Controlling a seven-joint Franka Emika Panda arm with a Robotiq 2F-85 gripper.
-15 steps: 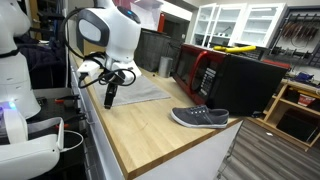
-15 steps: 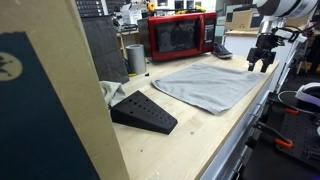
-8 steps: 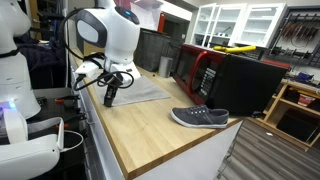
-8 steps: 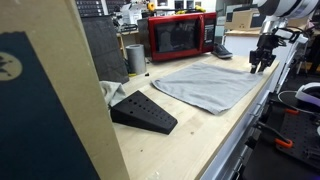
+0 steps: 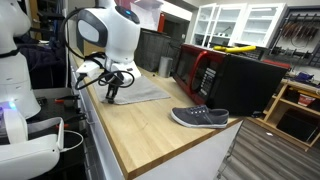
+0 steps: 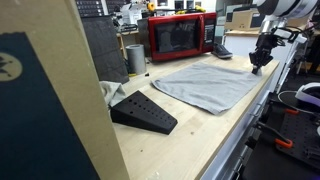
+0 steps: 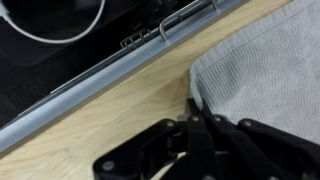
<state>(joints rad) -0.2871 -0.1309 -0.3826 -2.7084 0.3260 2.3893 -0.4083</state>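
The arm (image 5: 108, 32) is built of rounded, glossy white housings, with dark grey bands at the joints, as is shown in both exterior views. A thin black cable (image 5: 69, 45) is run along the outside of the white housings above the gripper (image 5: 111, 95). The gripper is finished in matte black throughout. In the wrist view its angular black link bars are seen, narrowed down to two slim fingers (image 7: 190, 118).
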